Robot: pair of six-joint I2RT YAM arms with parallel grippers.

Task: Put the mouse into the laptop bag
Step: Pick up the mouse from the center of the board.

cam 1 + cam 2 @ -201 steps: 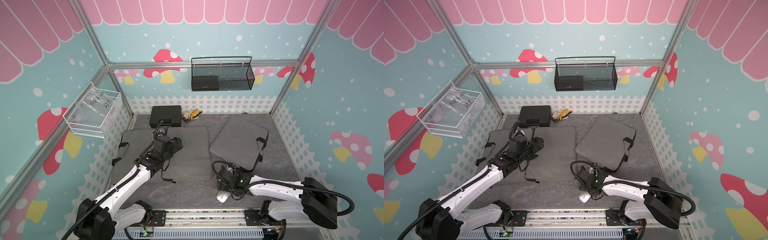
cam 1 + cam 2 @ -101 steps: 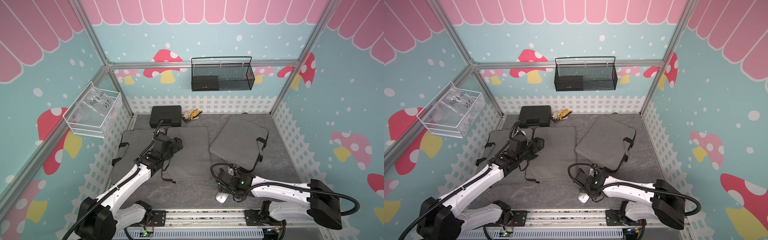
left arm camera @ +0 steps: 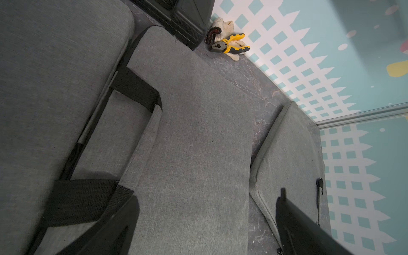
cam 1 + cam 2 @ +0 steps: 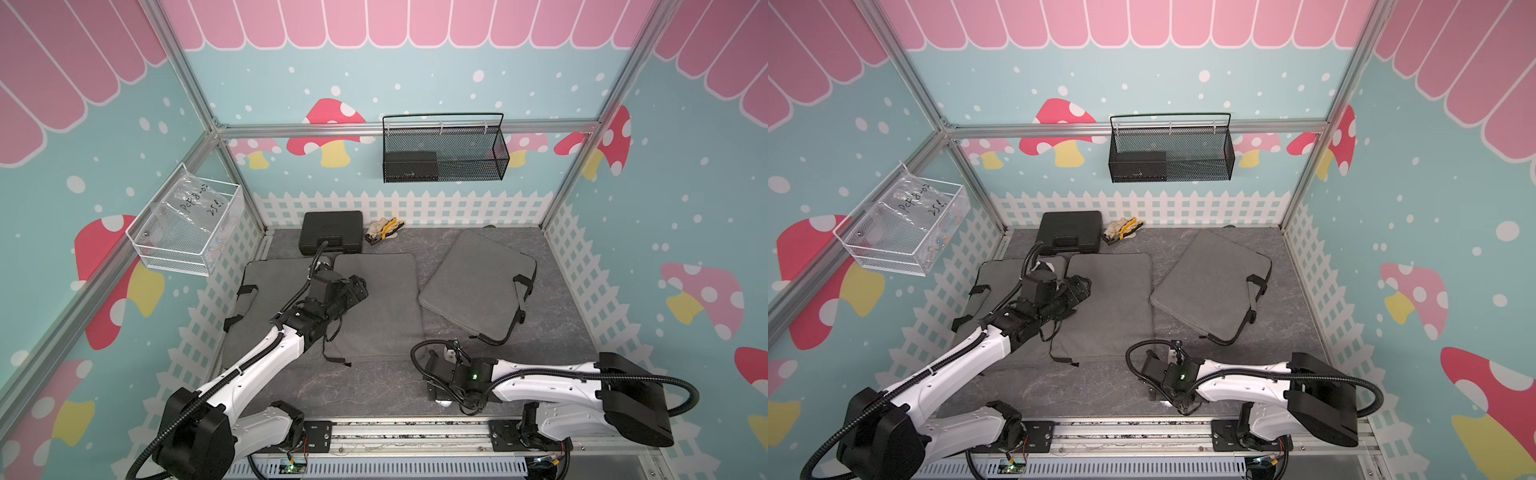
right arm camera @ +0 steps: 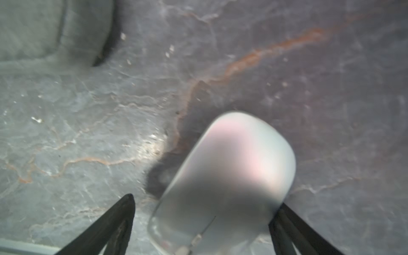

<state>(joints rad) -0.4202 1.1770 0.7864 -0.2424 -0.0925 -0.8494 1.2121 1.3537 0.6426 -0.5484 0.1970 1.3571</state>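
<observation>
Two tools, both wide: right tool [image 5: 207,201] straddles the white mouse [image 5: 231,172] lying near the counter's [image 4: 365,390] front edge, jaws not yet closed, lined up for a pinch; left tool [image 3: 207,196] hovers over the middle grey laptop bag [image 4: 378,307], probably there to hold its opening.

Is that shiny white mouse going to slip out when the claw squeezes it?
Probably a little slippery: the mouse looks smooth and glossy, with rounded edges the right claw could slide off. It lies low and flat on the table, so it would likely skid, not roll or tip. It seems a hard shell, so stiff.
</observation>
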